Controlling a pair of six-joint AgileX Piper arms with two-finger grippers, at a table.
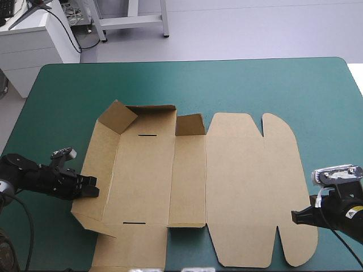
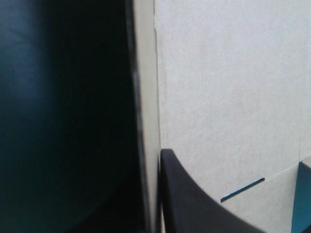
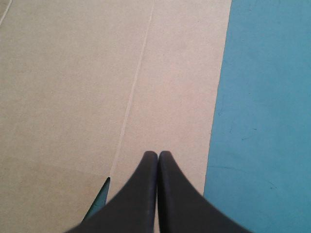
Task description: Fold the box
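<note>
The brown box point(image 1: 238, 187) lies mid-table as a cut sheet, lid panel flat to the right. Its far wall and corner flap point(image 1: 119, 116) stand raised, and the left wall point(image 1: 96, 170) tilts up. My left gripper point(image 1: 91, 190) is at that left wall's outer edge. In the left wrist view the gripper point(image 2: 151, 158) is shut on the board point(image 2: 233, 97), one finger point(image 2: 194, 204) inside the wall, the other outside in shadow. My right gripper point(image 1: 295, 216) is shut with its tip point(image 3: 158, 154) over the lid's right edge point(image 3: 73, 87), holding nothing.
A narrow slot point(image 1: 146, 136) is cut near the far wall and another point(image 1: 134, 222) near the front one. The teal-green cover point(image 1: 283, 85) shows beyond the box's far side and to its right point(image 3: 267, 121). The box's front flaps reach the table's near edge.
</note>
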